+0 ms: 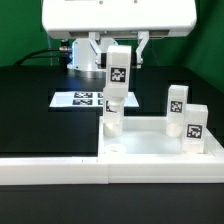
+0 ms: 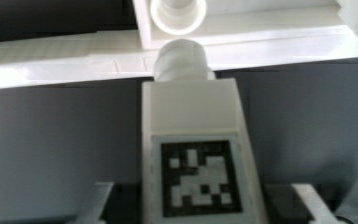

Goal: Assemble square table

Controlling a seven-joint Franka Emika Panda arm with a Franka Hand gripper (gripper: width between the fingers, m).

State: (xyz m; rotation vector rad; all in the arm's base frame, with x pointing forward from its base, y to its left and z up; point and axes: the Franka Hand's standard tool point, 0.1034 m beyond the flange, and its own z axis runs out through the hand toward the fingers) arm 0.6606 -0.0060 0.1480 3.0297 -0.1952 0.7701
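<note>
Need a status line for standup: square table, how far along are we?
Done: three legs stand upright on the tabletop, two at the exterior view's right and one at the back left. In hand: the tool holds the fourth leg upright over the near-left corner; in the wrist view its rounded end points at a round socket. I can't tell if it's seated. Left: finishing this leg.

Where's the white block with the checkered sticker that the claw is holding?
In the exterior view the leg hangs upright in the claw near the middle, above the tabletop's left corner, with the marker board behind to its left.
</note>
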